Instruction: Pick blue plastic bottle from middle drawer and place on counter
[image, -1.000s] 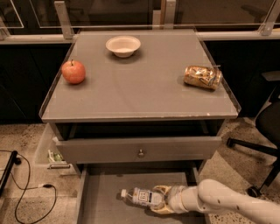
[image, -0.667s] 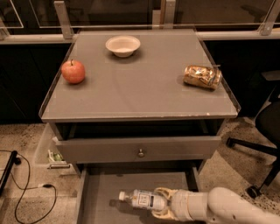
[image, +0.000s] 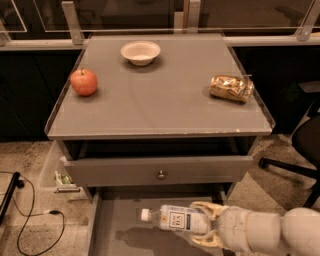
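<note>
The blue plastic bottle (image: 176, 219), clear with a white cap and a white-and-blue label, lies on its side with the cap pointing left. It hangs well above the floor of the open middle drawer (image: 116, 231) and casts a shadow there. My gripper (image: 206, 225) comes in from the lower right and is shut on the bottle's right end, with one finger above it and one below. The grey counter (image: 155, 107) lies above the drawers.
On the counter sit a red apple (image: 84, 82) at the left, a white bowl (image: 140, 52) at the back and a golden-brown can (image: 231, 88) at the right. A shut drawer front with a round knob (image: 161, 174) is above the open drawer. A black chair base (image: 292, 167) stands at the right.
The bottle has come up off the drawer floor in my gripper and moved slightly right. My arm has come closer to the camera.
</note>
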